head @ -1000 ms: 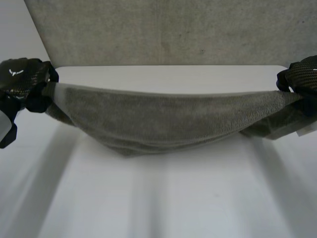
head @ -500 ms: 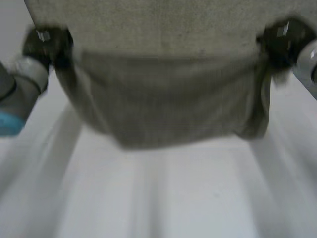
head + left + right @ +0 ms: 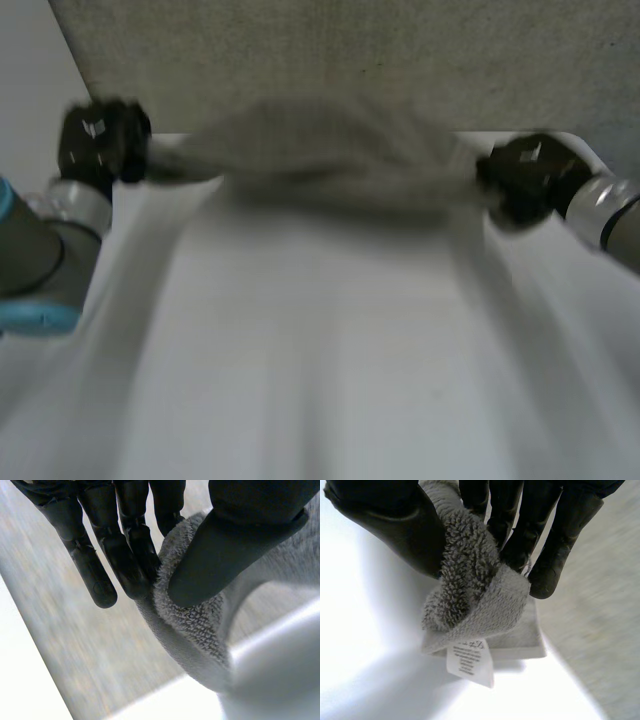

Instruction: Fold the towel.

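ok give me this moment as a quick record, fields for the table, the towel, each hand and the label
table: white, grey panel behind it
towel: grey terry, bunched in a strip near the table's far edge
left hand: thumb and fingers pinch one end of the towel
right hand: thumb and fingers pinch the other end
label: white, hangs from the towel below the right hand's grip

Looped terry-cloth towel (image 3: pixel 470 580), matt
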